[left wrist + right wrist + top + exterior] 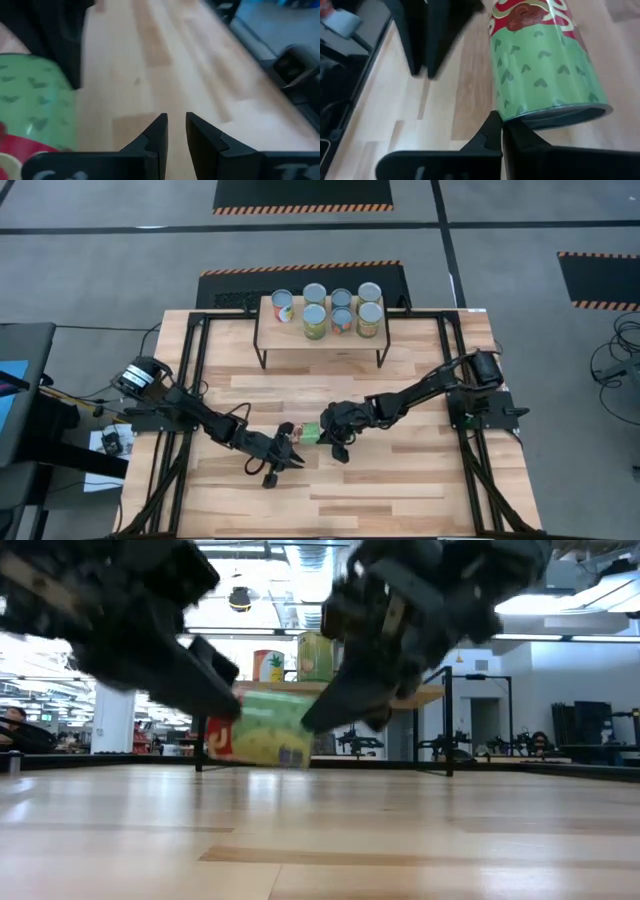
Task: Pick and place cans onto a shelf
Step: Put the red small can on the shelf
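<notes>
A green can with a red band (308,432) is held on its side above the table's middle, between my two grippers; it also shows in the low view (262,730). My right gripper (501,131) is shut at the can's silvery end (555,115). My left gripper (175,130) stands just left of the can (30,100), its fingers a narrow gap apart with nothing between them. The shelf (300,340) stands at the far middle with several cans (340,310) upright on its plank. My right gripper's shut fingertips lie against the rim of the can's silvery end (530,119). The fingers come slanting down from the table's right. The can is on its side in the air above the table. My left gripper is beside the can's red end (222,735); whether it touches cannot be told.
The shelf's black legs (264,360) stand on the table behind the grippers. Black frame rails (190,380) run along the table's left and right sides. Bare wood lies toward the near edge (330,500).
</notes>
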Robot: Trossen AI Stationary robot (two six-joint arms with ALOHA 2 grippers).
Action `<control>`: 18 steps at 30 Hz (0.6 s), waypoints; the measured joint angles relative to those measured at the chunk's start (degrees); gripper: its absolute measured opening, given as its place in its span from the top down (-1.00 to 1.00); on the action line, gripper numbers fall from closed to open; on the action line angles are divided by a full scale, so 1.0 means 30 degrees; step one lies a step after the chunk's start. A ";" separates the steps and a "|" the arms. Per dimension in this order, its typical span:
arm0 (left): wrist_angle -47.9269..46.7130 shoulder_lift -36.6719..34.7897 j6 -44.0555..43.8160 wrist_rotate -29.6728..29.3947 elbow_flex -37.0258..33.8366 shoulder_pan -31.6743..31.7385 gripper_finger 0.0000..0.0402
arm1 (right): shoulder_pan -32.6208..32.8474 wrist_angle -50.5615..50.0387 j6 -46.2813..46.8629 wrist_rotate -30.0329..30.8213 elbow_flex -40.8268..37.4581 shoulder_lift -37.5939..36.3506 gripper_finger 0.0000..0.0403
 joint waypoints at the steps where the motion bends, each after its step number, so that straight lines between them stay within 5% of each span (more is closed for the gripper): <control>1: -0.0043 -0.0367 0.0143 0.0129 0.0000 -0.0117 0.73 | 0.0091 -0.1278 0.0067 0.0285 0.0380 -0.0411 0.96; 8: -0.0058 -0.4352 0.0706 0.0172 -0.1372 -0.1007 0.73 | 0.0855 -1.3553 -0.1837 0.3748 0.6661 -0.1540 0.97; 18: -0.0092 -1.0214 -0.0698 -0.0712 -0.4959 -0.1503 0.73 | 0.0365 -2.6146 -0.8165 0.7510 1.7608 0.3405 0.96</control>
